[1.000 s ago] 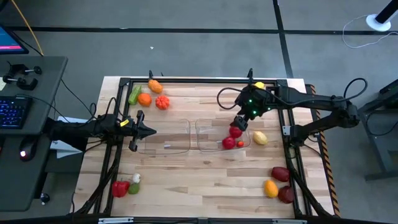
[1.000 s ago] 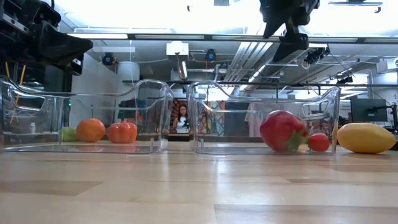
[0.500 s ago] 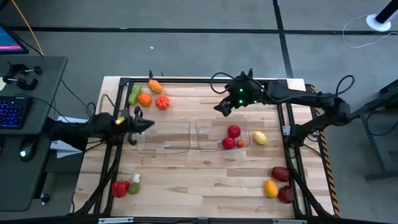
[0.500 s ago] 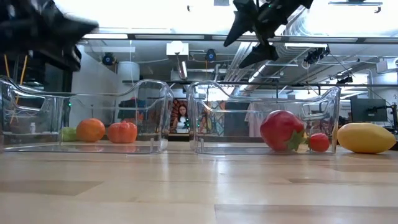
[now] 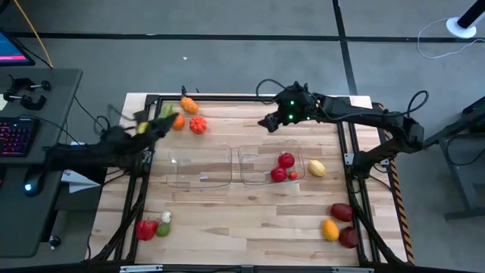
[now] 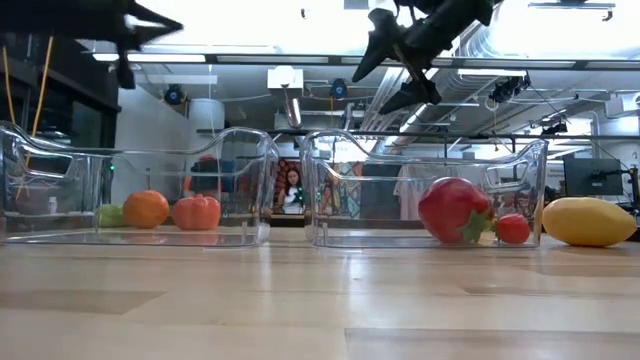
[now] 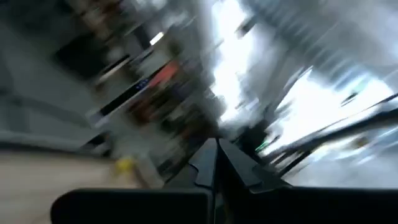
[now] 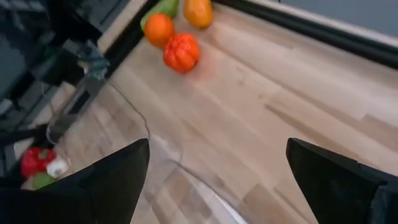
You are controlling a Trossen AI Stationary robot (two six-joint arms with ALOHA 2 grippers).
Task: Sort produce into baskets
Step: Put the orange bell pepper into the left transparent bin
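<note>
I've got the right gripper (image 5: 267, 123) up over the bare planks behind the right basket (image 5: 254, 152), fingers spread wide, holding nothing. Left gripper (image 5: 144, 126) is blurred near the table's left edge; fingers look pressed together in its wrist view. Both baskets are clear plastic with rounded corners; left basket (image 5: 201, 150) is empty. Right one holds two round red items (image 5: 285, 160) and a small tomato (image 5: 293, 175). Ribbed orange pumpkin (image 5: 198, 125) sits behind them.
</note>
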